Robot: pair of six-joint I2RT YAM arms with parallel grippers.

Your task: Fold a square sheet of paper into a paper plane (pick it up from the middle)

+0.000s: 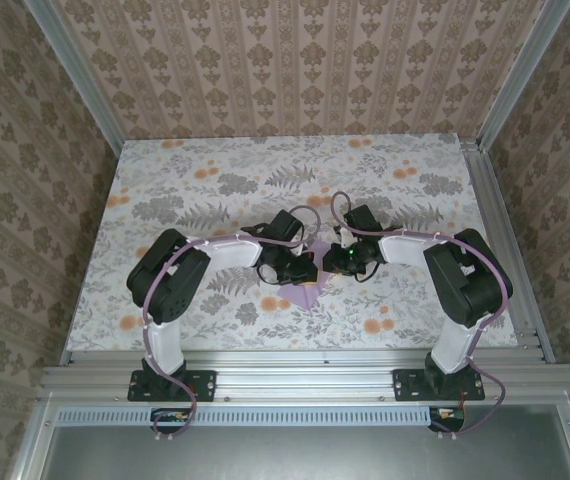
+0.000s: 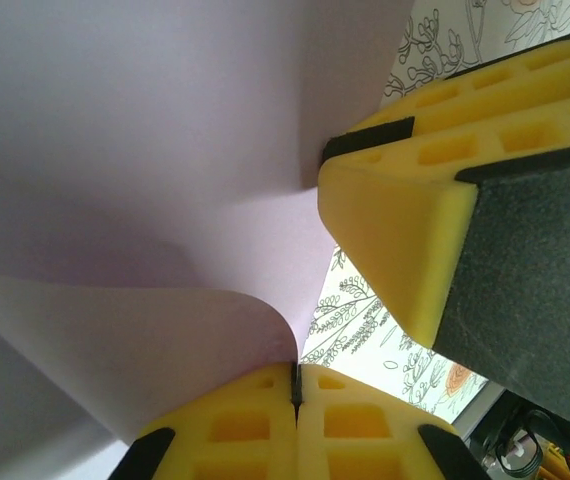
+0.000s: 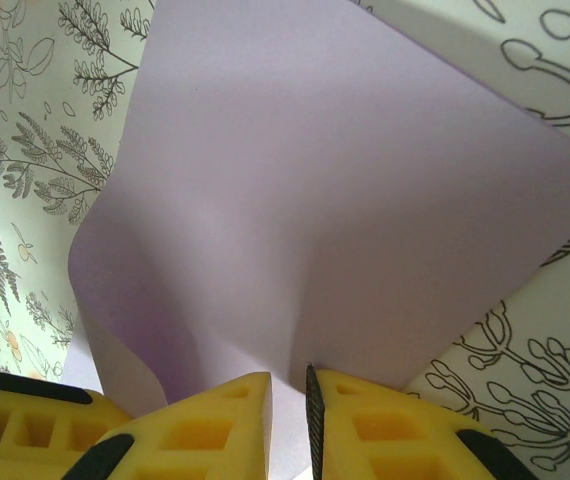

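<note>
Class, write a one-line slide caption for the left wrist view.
Left gripper shut on the curling lilac square sheet of paper, the right gripper part open at its far edge, floral table behind.

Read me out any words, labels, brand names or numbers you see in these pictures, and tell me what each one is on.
There is no readable text anywhere.
The paper is plain lilac, with no print.
The table and walls carry only floral patterns.
The left gripper and right gripper show bare yellow foam with no markings.
</note>
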